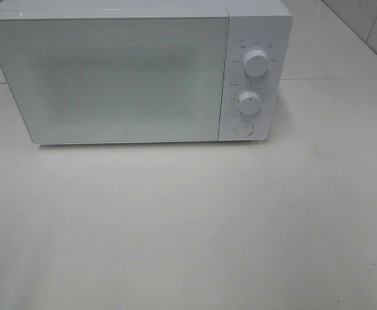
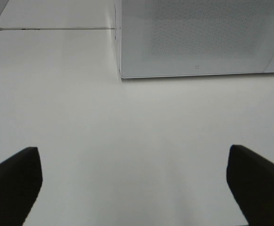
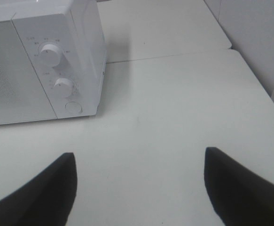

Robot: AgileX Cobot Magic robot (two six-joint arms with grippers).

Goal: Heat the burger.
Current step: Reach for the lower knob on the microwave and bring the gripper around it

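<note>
White on white, and no sign of the burger in any view: not on the desk (image 1: 188,232), not between either pair of fingers. Possibly behind the shut, speckled door (image 1: 110,77) of the microwave (image 1: 258,26), possibly out of frame altogether; cannot tell through that frosted panel.

Nearer, well above bare desk: left end effector (image 2: 133,157) gaping as wide as it goes, gripping nothing; right end effector (image 3: 139,157) also spread well apart, likewise empty, facing the control panel at the far right.

Plenty to get wrong from here. Twisting the upper knob (image 1: 256,63) or lower knob (image 1: 248,102) before checking inside could mean running the oven with nothing in it. Pressing the round button (image 1: 242,128) with splayed fingers could slip onto the lower knob just above, or shove the whole box farther back. Probably hinged on the left, so could swing the door into the left arm if parked close in front. Hard, too, to judge edges with so little contrast.
</note>
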